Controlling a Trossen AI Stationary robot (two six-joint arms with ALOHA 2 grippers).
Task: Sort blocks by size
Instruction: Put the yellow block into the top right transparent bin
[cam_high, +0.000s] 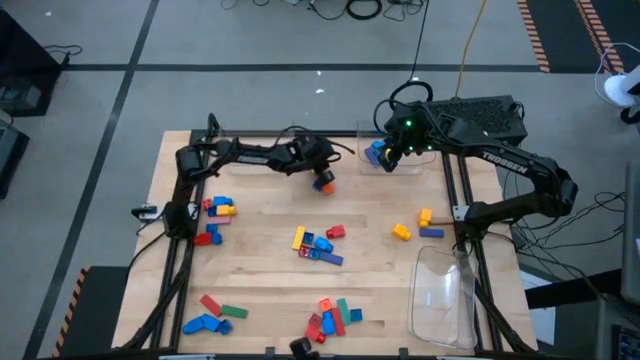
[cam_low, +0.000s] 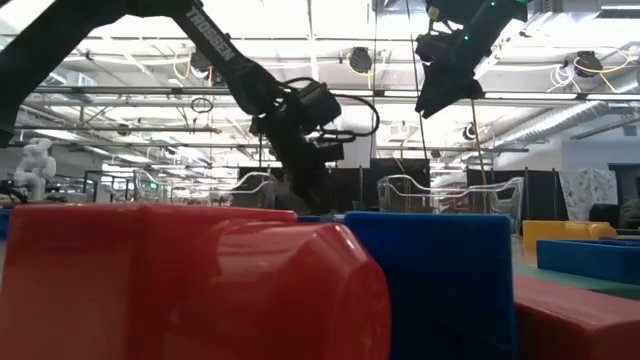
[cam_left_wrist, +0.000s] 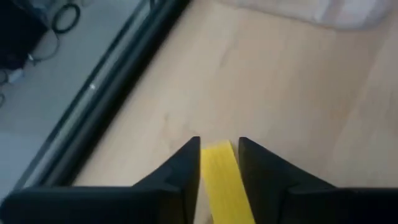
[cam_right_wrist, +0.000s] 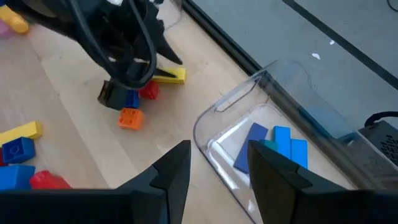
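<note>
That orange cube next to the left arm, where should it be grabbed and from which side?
Probably from straight above, pinching the orange cube across its two free side faces: it sits flat on the table, with a blue block close by another side.

Left gripper (cam_left_wrist: 219, 146): dark fingers closing over a yellow brick (cam_left_wrist: 222, 180). Beneath it on the pale wood table (cam_high: 260, 280), an orange cube (cam_right_wrist: 130, 117), a red block (cam_right_wrist: 148, 91) and a blue block (cam_right_wrist: 130, 98). Right gripper (cam_right_wrist: 219, 163): dark, above a clear tray (cam_right_wrist: 219, 149) holding blue bricks (cam_right_wrist: 283, 143). Second clear tray (cam_high: 445, 290).
</note>
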